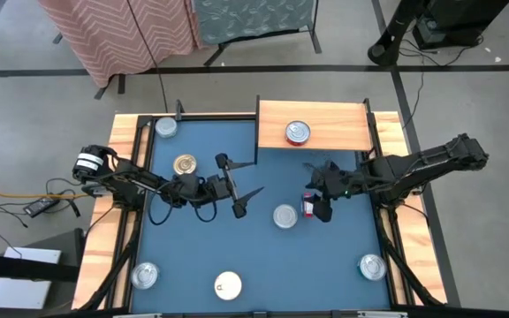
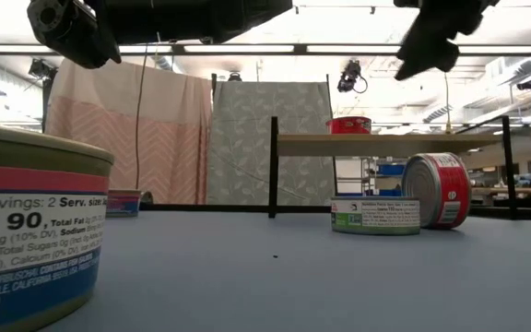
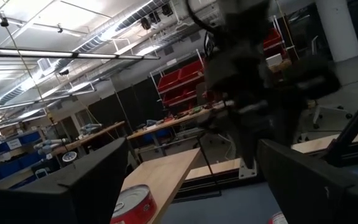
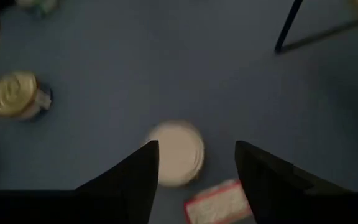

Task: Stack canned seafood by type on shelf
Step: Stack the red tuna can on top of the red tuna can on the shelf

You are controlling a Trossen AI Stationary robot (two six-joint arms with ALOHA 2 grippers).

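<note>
Nearest the front table edge lie three tins: a white-lidded tin, a silver tin at the left corner and another silver tin at the right. Mid-table, the right gripper hovers with fingers apart over a red-labelled tin lying on its side, just beside an upright silver-lidded tin. The left gripper, fingers spread and empty, waits near a gold-lidded tin. Farther back, the shelf carries one red-sided tin.

Step in hand appears to be pickup of the tipped tin. Next move: descend, close across its sides, then carry it to the matching shelf tin.
</note>
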